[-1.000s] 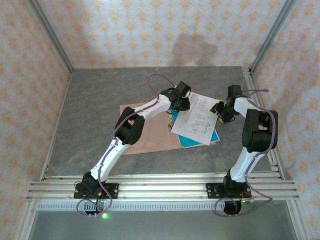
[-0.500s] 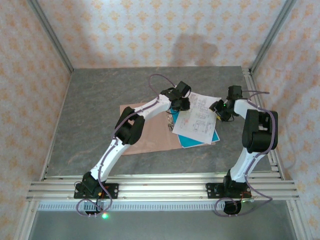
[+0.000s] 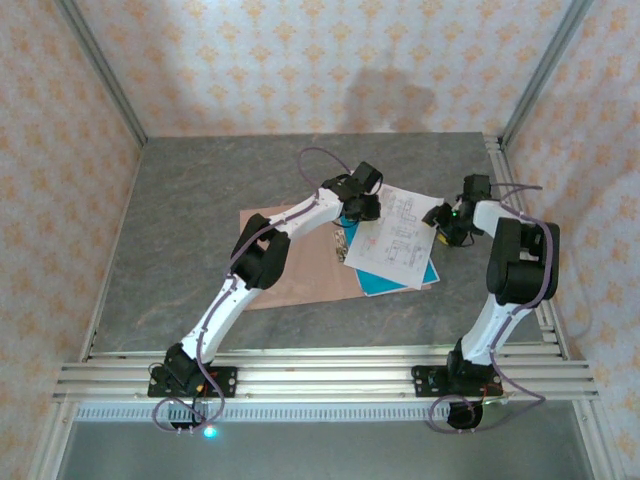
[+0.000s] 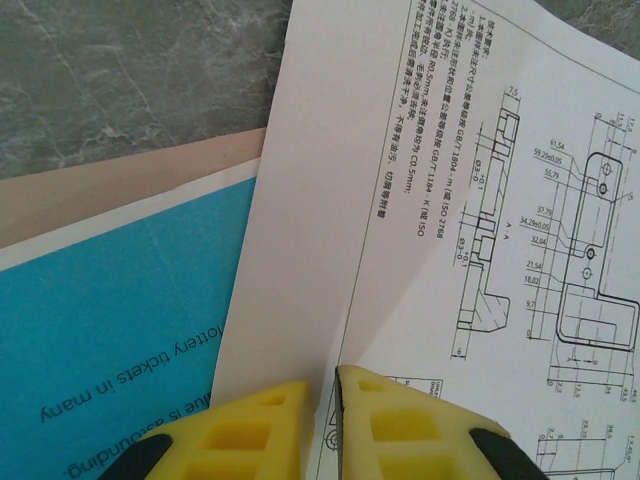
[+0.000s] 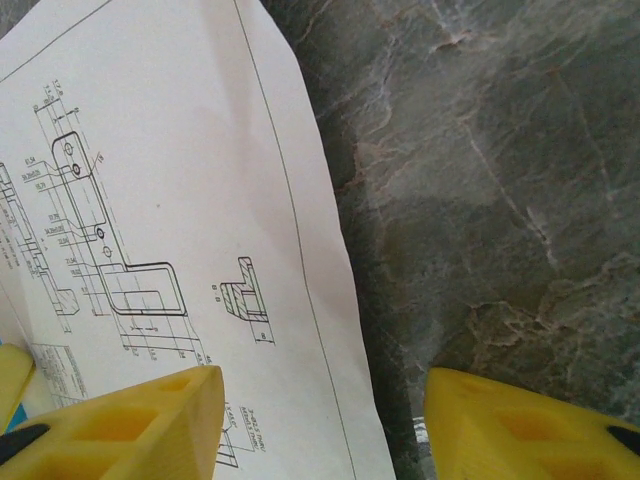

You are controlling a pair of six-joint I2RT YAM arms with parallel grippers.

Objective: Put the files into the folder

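- The folder (image 3: pixel 300 275) lies flat on the table (image 3: pixel 190 220), and the white sheet (image 3: pixel 395 235) sits skewed across its right edge, with a narrow strip hanging off to the right of the folder onto bare table
- The teal sheet (image 3: pixel 395 281) lies under the white one at the folder's near right corner and also pokes past the folder's right edge
- The left gripper (image 4: pixel 325 400) is over the folder's far right corner, above the white sheet, with its fingers drawn in to a thin slit; I cannot tell whether any paper is nipped there
- The right gripper (image 5: pixel 322 385) is off the folder's right side with its fingers spread wide, one over the white sheet and one over the table, straddling the sheet's outer edge
- The step in hand looks like bringing both sheets fully over the folder, so the right fingers need to go low enough to catch the thin paper edge, then close gently
- Move the sheet toward the folder's middle and turn it square to the folder's edges; a fast shove would likely buckle the paper against the left fingers
- The teal sheet may drag along or lag, so check it against the folder's right edge before closing anything over it
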